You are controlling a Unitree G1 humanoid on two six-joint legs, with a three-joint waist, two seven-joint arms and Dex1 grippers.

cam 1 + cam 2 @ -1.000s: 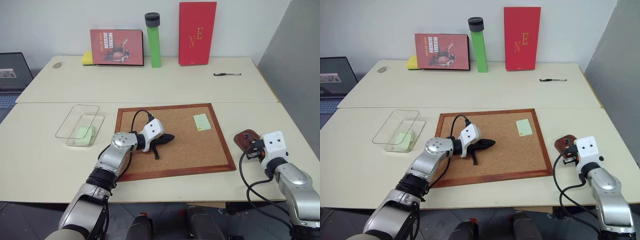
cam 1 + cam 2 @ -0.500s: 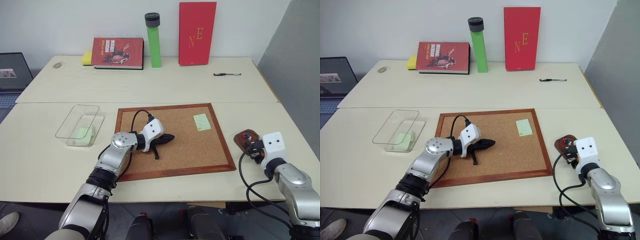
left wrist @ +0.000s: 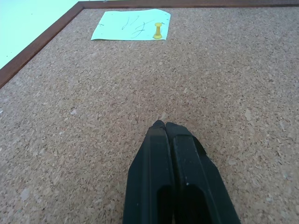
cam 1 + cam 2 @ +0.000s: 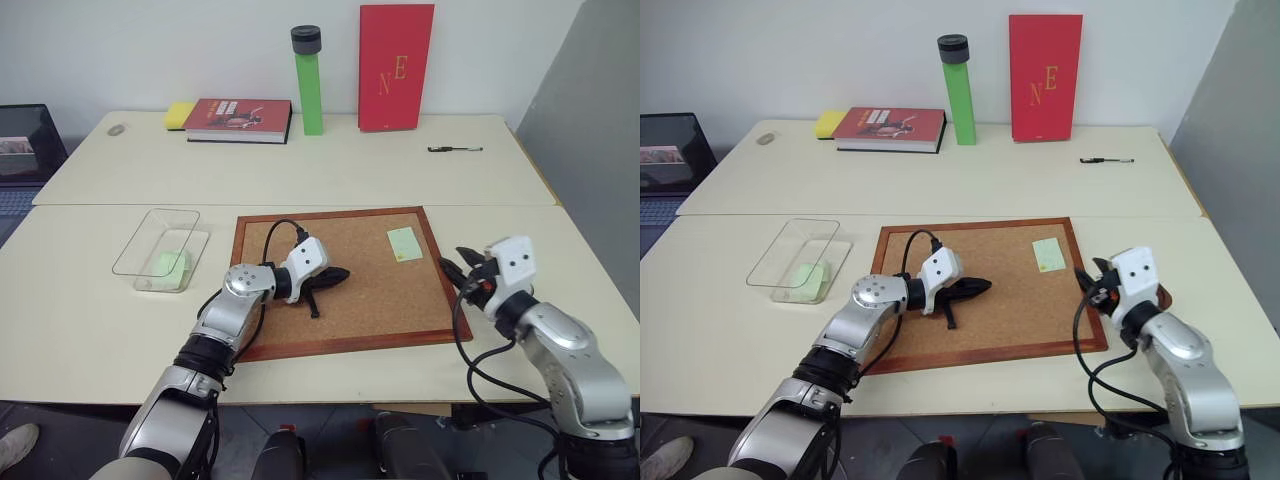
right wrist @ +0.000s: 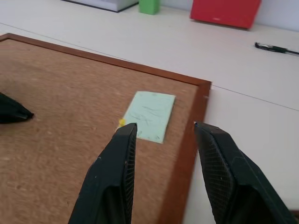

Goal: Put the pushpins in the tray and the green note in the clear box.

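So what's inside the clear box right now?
A pale green slip of paper lies in the clear box, at its near end. Nothing else shows through the walls; any writing on the slip can't be made out.

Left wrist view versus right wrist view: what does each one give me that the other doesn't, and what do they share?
Left wrist view alone: the left end effector shut over the cork, and the yellow pushpin seen whole on the green note.

Right wrist view alone: the right end effector open, framing the note's near end, plus the pen, red book and cream table.

Both: the corkboard, its wooden frame, and the pinned note.
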